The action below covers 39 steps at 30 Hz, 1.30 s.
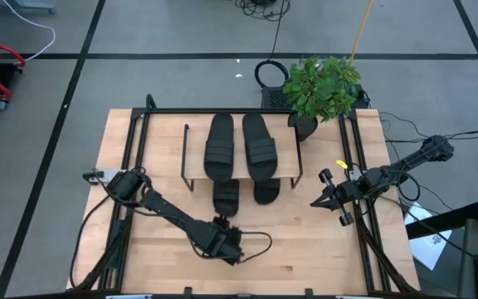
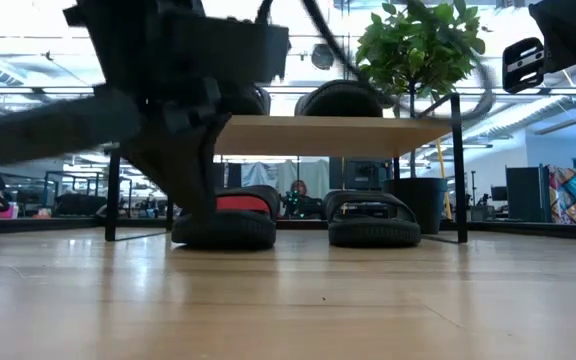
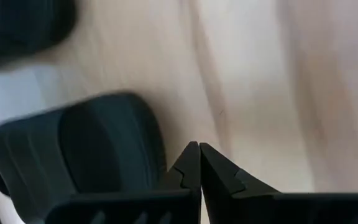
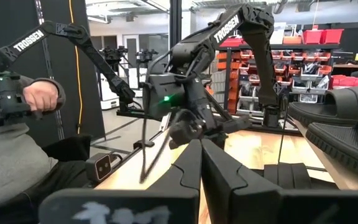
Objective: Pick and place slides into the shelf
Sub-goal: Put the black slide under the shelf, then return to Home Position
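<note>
Four black rubber slides (image 1: 220,148) sit at the shelf (image 1: 289,178) in the upper middle of the high view: two lie side by side on its pale wooden plank, their wide ribbed straps and oblong soles plain from above, and two more poke out from under the plank's near edge, toward the lower part of the frame. The plank rests on thin black wire legs over the light, grained wood of the bench (image 1: 305,257).

The left claw (image 1: 232,247) hangs low over the bench at lower centre of the high view, just in front of the slide under the shelf's left half; its fingers are pressed together on nothing. The left wrist view confirms this, the two notched dark tips meeting over bare wood with a slide's rounded sole just beside them. The right claw (image 1: 315,203) waits at right of the shelf, fingers also together and empty.

The low view shows the two lower slides standing on the bench beneath the plank. A leafy green potted plant (image 1: 322,87) stands at the shelf's upper right corner. The right wrist view alone shows a person's hand (image 4: 39,96) gripping a control handle beyond the bench.
</note>
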{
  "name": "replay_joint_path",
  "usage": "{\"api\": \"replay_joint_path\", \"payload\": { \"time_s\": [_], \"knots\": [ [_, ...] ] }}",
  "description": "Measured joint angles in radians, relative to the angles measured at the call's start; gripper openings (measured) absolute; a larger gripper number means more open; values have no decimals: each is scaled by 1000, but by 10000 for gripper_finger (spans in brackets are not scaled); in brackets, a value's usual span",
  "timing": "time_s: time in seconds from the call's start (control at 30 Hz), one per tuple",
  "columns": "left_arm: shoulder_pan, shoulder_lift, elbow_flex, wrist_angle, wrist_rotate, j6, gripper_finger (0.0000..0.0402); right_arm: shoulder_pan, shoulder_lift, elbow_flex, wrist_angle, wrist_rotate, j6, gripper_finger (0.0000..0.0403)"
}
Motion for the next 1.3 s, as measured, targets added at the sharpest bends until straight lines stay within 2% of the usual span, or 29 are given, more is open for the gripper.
{"api": "replay_joint_path", "payload": {
  "time_s": [0.63,0.9,1.07,1.3],
  "knots": [
    [102,0,-85,6,-23,32,0,0,0,0,-10,0,0,0],
    [63,-29,-85,20,76,186,0,0,0,0,-21,0,-1,0],
    [4,-143,-86,5,105,346,0,0,0,0,-55,0,-31,0],
    [-12,-473,-86,63,104,390,0,-2,8,0,-45,0,-63,0]
  ]
}}
